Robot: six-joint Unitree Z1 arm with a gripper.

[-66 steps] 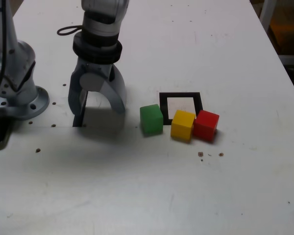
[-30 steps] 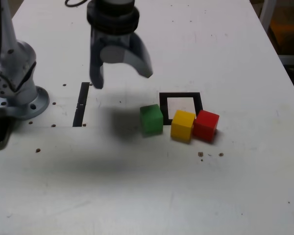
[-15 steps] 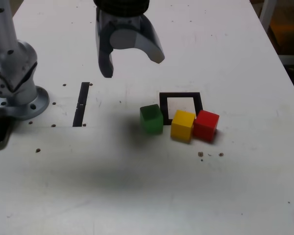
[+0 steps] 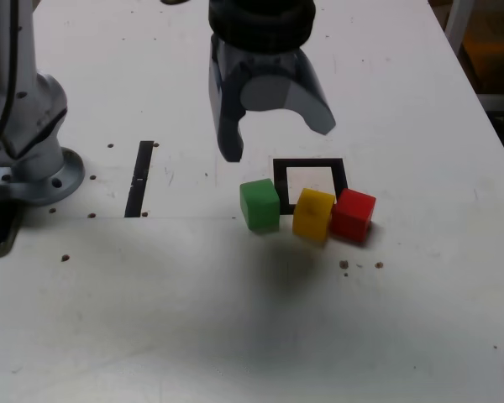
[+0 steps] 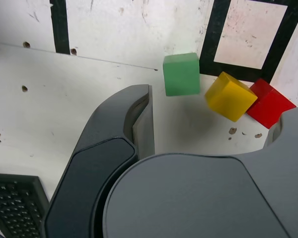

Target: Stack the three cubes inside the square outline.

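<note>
Three cubes sit in a row on the white table: green [image 4: 259,204], yellow [image 4: 313,215] and red [image 4: 354,215]. They lie along the near side of the black square outline [image 4: 310,162], whose white centre holds nothing. The wrist view shows the green cube [image 5: 181,74], yellow cube [image 5: 230,96], red cube [image 5: 269,103] and the square outline [image 5: 211,39] as well. My gripper [image 4: 277,141] hangs open above the table, over the green cube and the outline's left side, holding nothing.
A straight black tape strip [image 4: 139,178] lies to the exterior view's left of the cubes. The arm's grey base [image 4: 29,126] stands at the far left. Small brown specks dot the table. A keyboard corner [image 5: 12,208] shows in the wrist view.
The open gripper has risen from the tape strip and travelled to the exterior view's right, now above the green cube. The cubes have not moved.
</note>
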